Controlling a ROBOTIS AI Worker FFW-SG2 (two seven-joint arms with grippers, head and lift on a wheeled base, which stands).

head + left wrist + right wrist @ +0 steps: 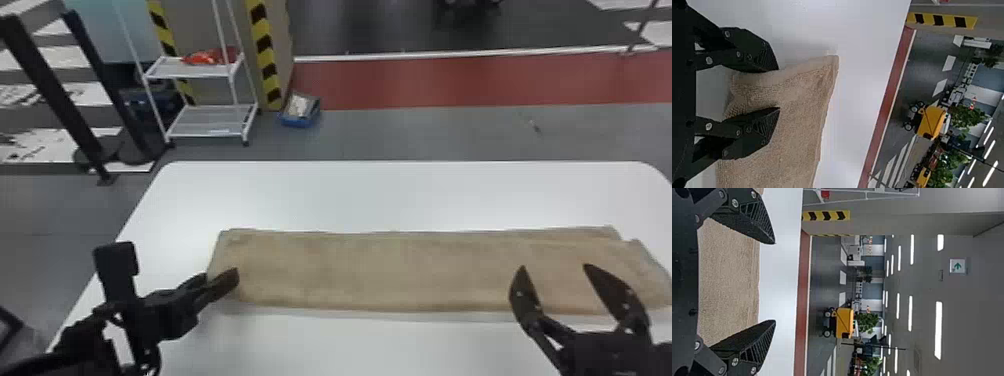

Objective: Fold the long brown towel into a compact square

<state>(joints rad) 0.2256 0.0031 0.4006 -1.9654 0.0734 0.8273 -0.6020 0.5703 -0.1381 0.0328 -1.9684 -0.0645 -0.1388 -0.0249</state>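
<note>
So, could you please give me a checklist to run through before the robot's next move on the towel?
1. Towel laid out lengthwise across the table: ok.
2. Corners at the towel's right end lined up: not ok, they are staggered.
3. Left gripper closing at the towel's left end: ok.
4. Right gripper open, near the towel's right end: ok.
5. Left gripper touching the cloth: ok.
</note>
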